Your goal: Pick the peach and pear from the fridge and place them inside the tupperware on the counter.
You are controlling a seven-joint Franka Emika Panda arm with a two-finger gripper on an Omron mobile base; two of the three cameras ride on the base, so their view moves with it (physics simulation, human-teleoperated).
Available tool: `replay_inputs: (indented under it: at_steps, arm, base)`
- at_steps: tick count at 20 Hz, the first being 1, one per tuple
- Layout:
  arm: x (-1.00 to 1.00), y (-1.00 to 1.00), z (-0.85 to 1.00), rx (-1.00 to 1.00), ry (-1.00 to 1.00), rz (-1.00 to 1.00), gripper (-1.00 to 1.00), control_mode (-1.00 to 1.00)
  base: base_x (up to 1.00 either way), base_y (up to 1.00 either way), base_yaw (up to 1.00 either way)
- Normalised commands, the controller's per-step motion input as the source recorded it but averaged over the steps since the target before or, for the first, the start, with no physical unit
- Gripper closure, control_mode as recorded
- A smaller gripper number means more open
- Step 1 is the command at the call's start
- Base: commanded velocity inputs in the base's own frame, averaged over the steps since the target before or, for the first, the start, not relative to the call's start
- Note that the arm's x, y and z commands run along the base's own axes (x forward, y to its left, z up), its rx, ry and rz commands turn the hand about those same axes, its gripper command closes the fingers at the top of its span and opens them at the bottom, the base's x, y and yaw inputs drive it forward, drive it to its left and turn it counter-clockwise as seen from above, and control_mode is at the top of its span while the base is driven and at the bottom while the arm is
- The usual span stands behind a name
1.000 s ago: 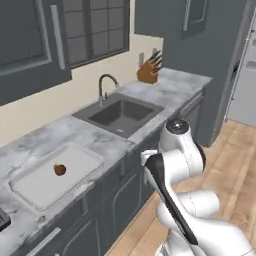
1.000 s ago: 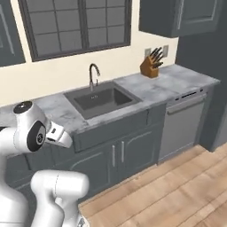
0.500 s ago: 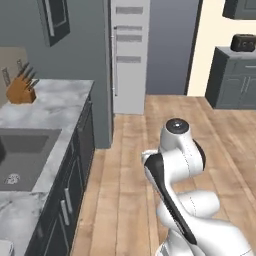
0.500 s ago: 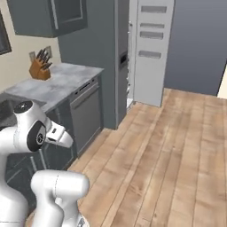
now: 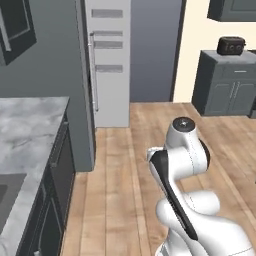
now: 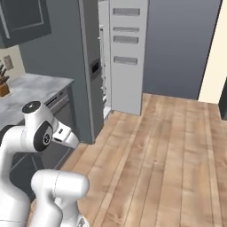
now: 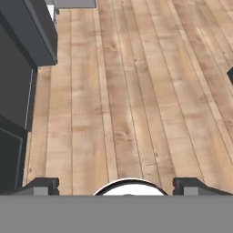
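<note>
You're looking across the kitchen at the fridge (image 5: 87, 80), the tall matte grey block just past the end of the counter (image 5: 27, 135), and its door (image 5: 111, 60) is swung open, a pale panel with grey shelf strips on its inner face and a slim silver handle (image 5: 93, 72) running down the near edge. From the right base view the same fridge (image 6: 91, 66) stands beside the counter (image 6: 33, 86), with the small black display panel (image 6: 95, 67) on its grey front and the open door (image 6: 126, 53) angled out over the wooden floor (image 6: 164, 150). The interior is a narrow sliver from here, too dim to make out what sits on the shelves, so I can't tell you where the peach or pear lies. Your arm is folded up close over its base, well back from the fridge. In the hand view the gripper (image 7: 120, 185) points down at bare floorboards, both dark fingertips (image 7: 43, 184) spread wide apart at the lower corners with nothing between them. A knife block (image 6: 3, 86) sits at the far left on the counter, and a dark toaster (image 5: 230, 45) rests on a separate cabinet (image 5: 227, 82) off to the right.
</note>
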Motion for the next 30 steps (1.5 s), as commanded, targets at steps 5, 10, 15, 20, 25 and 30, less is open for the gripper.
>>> replay_inputs:
  at_steps: [5,10,15,20,25,30]
  arm:
    - [0.0,0.0,0.0,0.0,0.0,0.0,-1.0,1.0]
    - [0.0,0.0,0.0,0.0,0.0,0.0,-1.0,1.0]
    - [0.0,0.0,0.0,0.0,0.0,0.0,-1.0,1.0]
    - [0.0,0.0,0.0,0.0,0.0,0.0,-1.0,1.0]
    - [0.0,0.0,0.0,0.0,0.0,0.0,-1.0,1.0]
    - [0.0,0.0,0.0,0.0,0.0,0.0,-1.0,1.0]
  base:
    - [1.0,-0.49,0.0]
    - [1.0,-0.58,0.04]
    - [1.0,-0.55,0.22]
    - [1.0,-0.52,0.35]
    - [1.0,-0.52,0.38]
    - [1.0,-0.52,0.41]
